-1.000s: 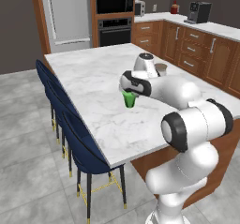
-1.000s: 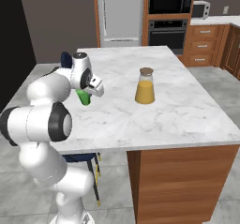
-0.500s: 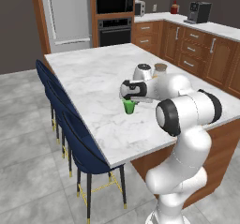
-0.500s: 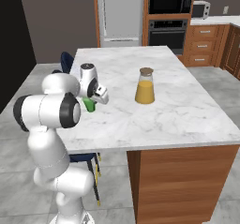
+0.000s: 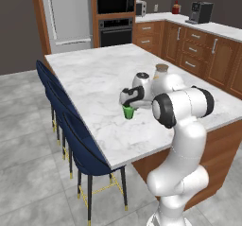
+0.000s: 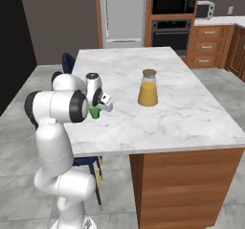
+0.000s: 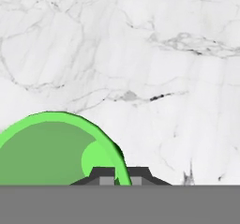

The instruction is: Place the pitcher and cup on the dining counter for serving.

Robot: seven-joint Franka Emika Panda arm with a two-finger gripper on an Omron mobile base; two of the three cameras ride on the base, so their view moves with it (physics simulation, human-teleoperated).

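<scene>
— Green: where is the cup [image 5: 128,112]?
— Centre of the left base frame, low over the white marble table [image 5: 94,78], held by the hand [image 5: 128,108]. In the hand view its rim [image 7: 61,148] sits lower left, the fingertips [image 7: 108,175] pinching its wall.
— And the arm?
— Folded, elbow high, forearm reaching level across the table.
— The pitcher [image 6: 148,88]?
— Upright on the table, right of centre in the right base frame, well apart from the cup.
</scene>
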